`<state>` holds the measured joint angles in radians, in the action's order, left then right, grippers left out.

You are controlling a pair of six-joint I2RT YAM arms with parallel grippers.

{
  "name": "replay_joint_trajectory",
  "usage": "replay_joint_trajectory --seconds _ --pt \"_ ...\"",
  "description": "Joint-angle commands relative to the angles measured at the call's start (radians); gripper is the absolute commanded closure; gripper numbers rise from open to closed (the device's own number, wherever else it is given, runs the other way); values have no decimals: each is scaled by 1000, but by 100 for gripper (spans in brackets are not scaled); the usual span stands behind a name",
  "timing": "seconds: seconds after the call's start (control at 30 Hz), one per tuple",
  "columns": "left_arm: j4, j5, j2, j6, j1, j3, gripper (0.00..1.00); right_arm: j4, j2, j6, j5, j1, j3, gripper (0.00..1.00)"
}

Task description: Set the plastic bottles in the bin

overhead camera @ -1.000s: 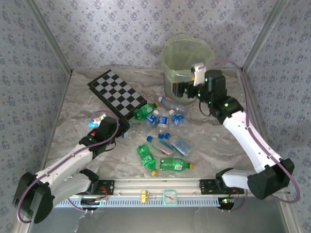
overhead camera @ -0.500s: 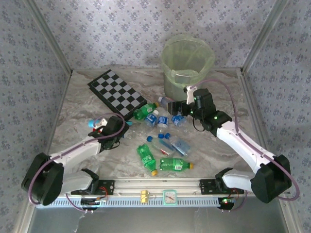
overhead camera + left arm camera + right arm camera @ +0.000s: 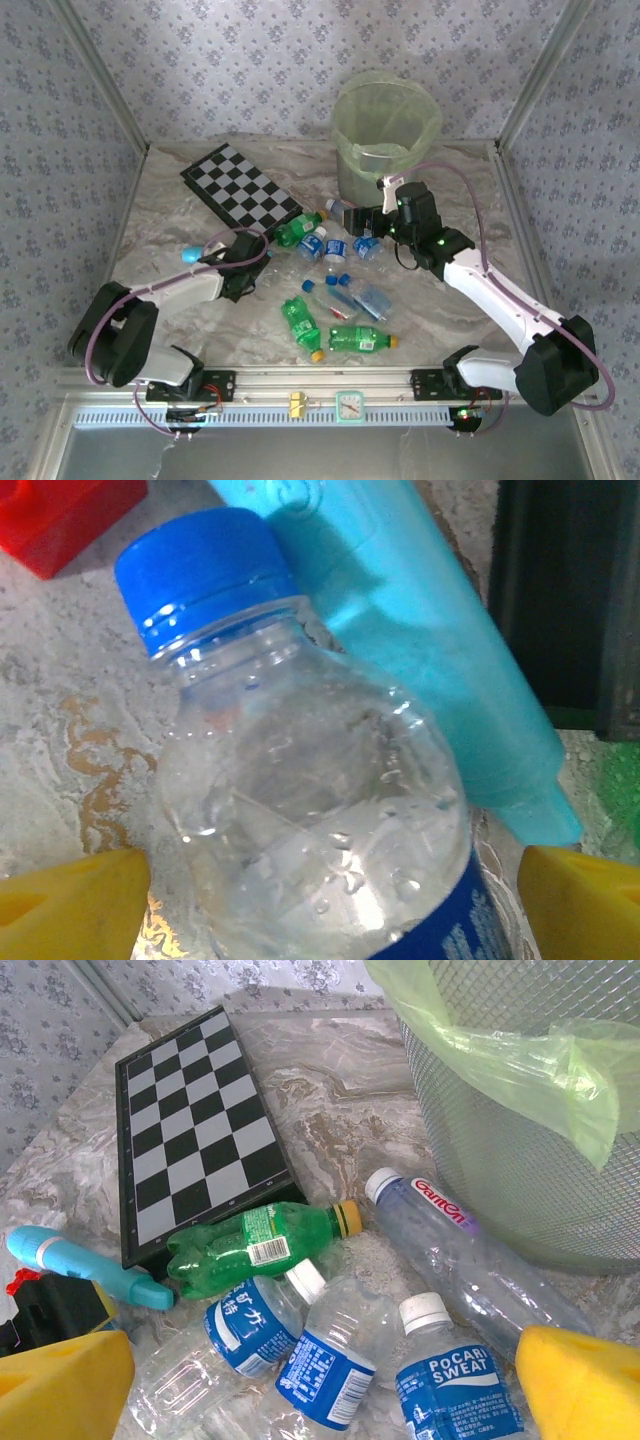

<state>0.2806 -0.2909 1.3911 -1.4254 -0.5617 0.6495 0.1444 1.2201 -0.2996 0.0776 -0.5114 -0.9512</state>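
A clear bottle (image 3: 310, 810) with a blue cap and blue label lies on the table between the yellow fingertips of my left gripper (image 3: 335, 900). The gripper is open, with a small gap on each side of the bottle. That gripper (image 3: 245, 265) sits low at the table's left. My right gripper (image 3: 325, 1390) is open and hovers over several plastic bottles: a green one (image 3: 260, 1245), a blue-labelled one (image 3: 330, 1360), a Pocari one (image 3: 455, 1390) and a long clear one (image 3: 460, 1250). Two green bottles (image 3: 300, 322) (image 3: 362, 340) lie nearer the front. The bin (image 3: 386, 130) stands at the back.
A checkered board (image 3: 240, 190) lies at the back left, its edge beside the green bottle. A teal stick (image 3: 440, 680) lies against the bottle at my left gripper, with a red part (image 3: 60, 520) beyond it. The bin's wall (image 3: 530, 1140) rises just right of the long bottle.
My right arm came down from the bin to the bottle pile. My left gripper sank low over the clear bottle, and its fingers narrowed a little.
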Motion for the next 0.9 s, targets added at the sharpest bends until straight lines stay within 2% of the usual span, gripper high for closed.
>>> replay_joint_trajectory --seconds 0.0,0.2,0.43,0.73,0.87 --pt "40 4 -3 -72 9 -5 10 -20 1 -5 -24 -5 10 0" --pt "40 -24 -25 -71 8 -29 18 -31 14 -14 -19 -6 5 0" --pt "34 -21 -3 -87 14 -47 19 -17 19 -20 -22 -7 -2 0" --pt "30 -14 -21 -78 14 -48 39 -25 18 -35 7 -12 9 0" --pt "48 -29 -84 -70 12 -47 41 -40 22 -40 34 -20 10 0"
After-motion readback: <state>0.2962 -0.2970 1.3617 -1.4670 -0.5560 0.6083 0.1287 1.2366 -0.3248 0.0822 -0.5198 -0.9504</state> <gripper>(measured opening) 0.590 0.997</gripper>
